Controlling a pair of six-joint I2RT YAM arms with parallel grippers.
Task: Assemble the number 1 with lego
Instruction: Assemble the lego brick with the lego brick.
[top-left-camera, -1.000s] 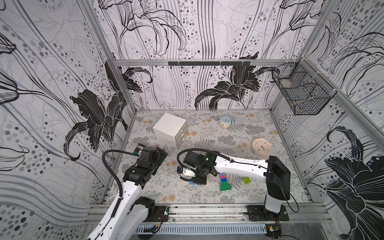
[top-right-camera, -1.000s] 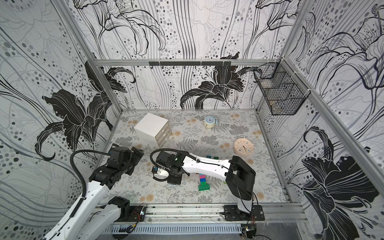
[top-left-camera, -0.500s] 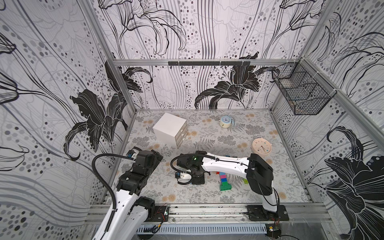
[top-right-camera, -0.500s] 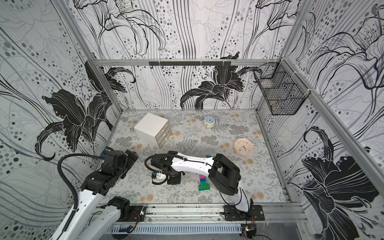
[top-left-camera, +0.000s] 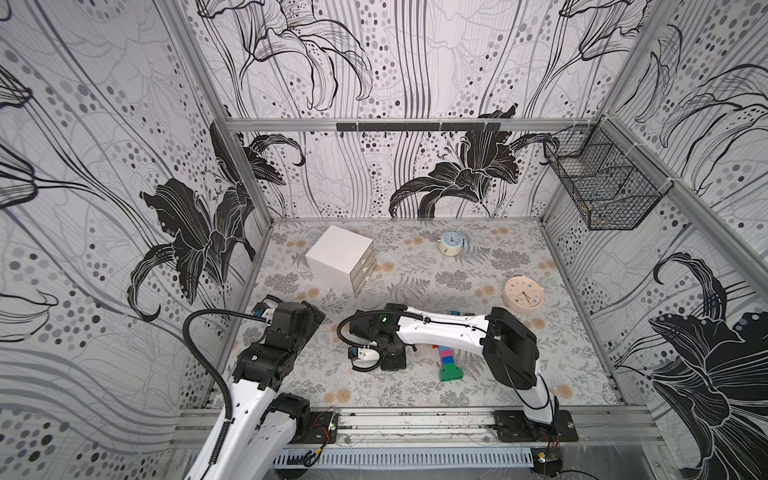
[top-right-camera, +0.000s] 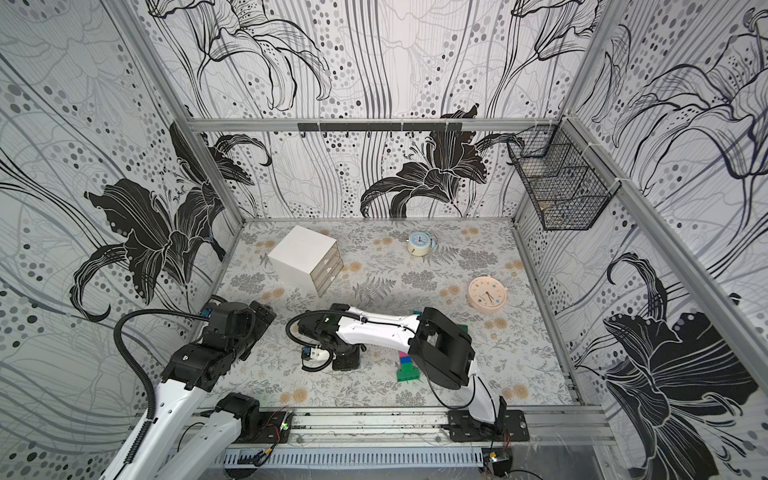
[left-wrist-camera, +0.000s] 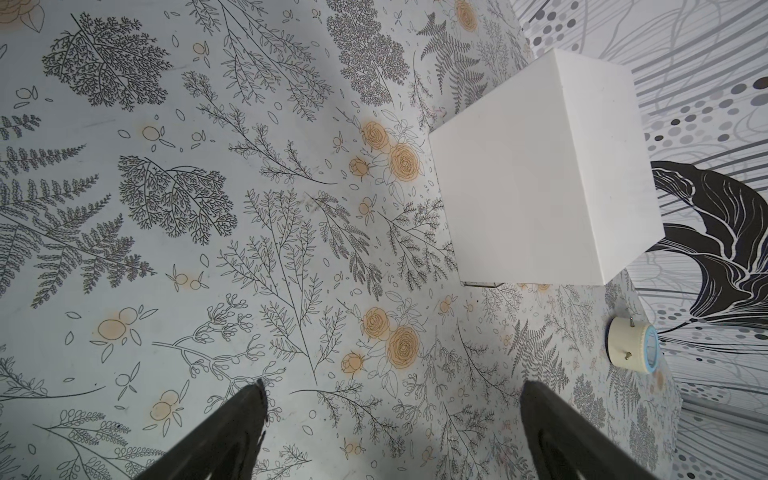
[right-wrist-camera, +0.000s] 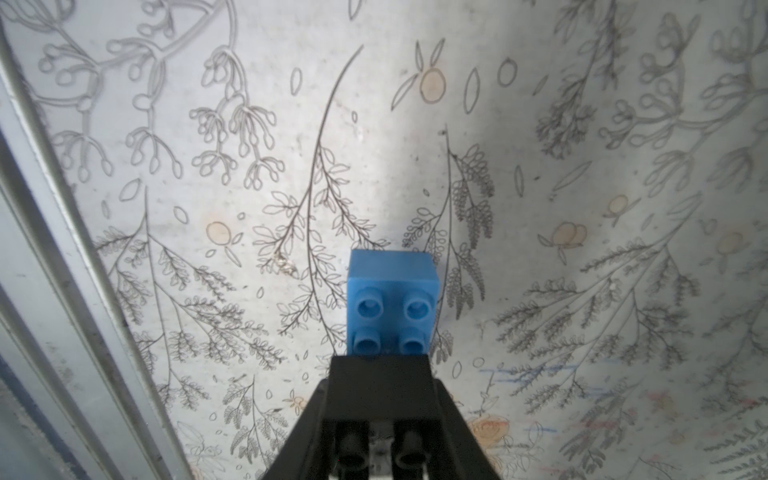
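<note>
Two arms, two clocks, one white drawer box (top-left-camera: 338, 259), one wire basket (top-left-camera: 602, 187) and one counter (top-left-camera: 415, 390) appear in both top views. The lego comprises one loose blue brick (right-wrist-camera: 392, 303), one stack (top-left-camera: 446, 365), and further bricks partly hidden behind the right arm, whose number cannot be told.

The blue brick is square and chunky, with four round hollow studs in a two-by-two grid that face the right wrist camera. The stack lies on the counter well apart from the drawer box, on its drawer-front side, showing pink, blue and green bricks in a row.

The right claw (right-wrist-camera: 384, 374) is clamped on the blue brick at the brick's studded end, between the drawer box and the front rail (top-left-camera: 415, 422). Whether the brick touches the counter cannot be told. The right arm's white forearm lies low and nearly level, its wrist bent downward.

The left claw (left-wrist-camera: 392, 399) stands spread wide with nothing between its fingers (left-wrist-camera: 249, 399), near the drawer box on its plain side. The left arm is folded at the elbow.

The blue-faced clock (top-left-camera: 452, 243) and the peach clock (top-left-camera: 523, 294) sit beyond the drawer box's drawer side.
</note>
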